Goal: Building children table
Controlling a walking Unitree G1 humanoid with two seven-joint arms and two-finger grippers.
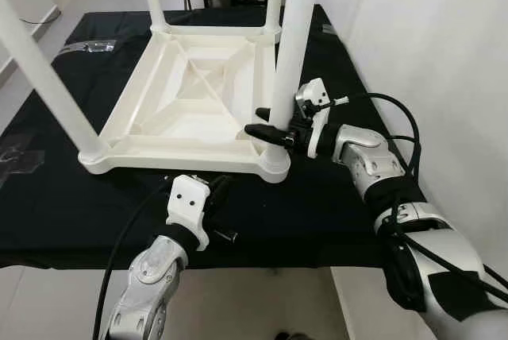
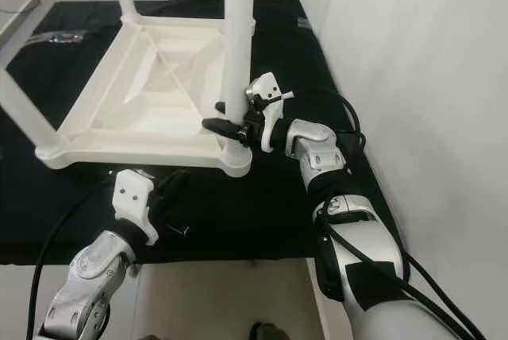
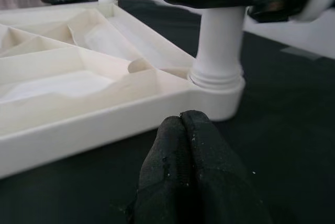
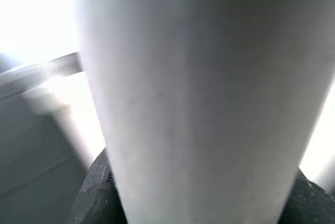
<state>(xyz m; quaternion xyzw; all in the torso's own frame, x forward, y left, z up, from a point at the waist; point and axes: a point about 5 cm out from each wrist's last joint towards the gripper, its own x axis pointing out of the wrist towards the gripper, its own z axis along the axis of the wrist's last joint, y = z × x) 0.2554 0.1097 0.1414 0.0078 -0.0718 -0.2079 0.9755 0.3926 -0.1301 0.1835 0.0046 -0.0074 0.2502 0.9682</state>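
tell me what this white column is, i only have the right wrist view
Observer: It's the table leg at the near right corner of the upturned white table, with the right gripper around its base.
Operator: where's the other arm
Observer: The left gripper is low on the black cloth, just in front of the table's near edge.
Operator: open or shut
Observer: Shut; in the left wrist view its fingertips press together, holding nothing.

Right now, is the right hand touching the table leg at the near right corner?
Touching. In the right wrist view the white table leg sits between the two black fingers, and the left eye view shows the right hand around it.
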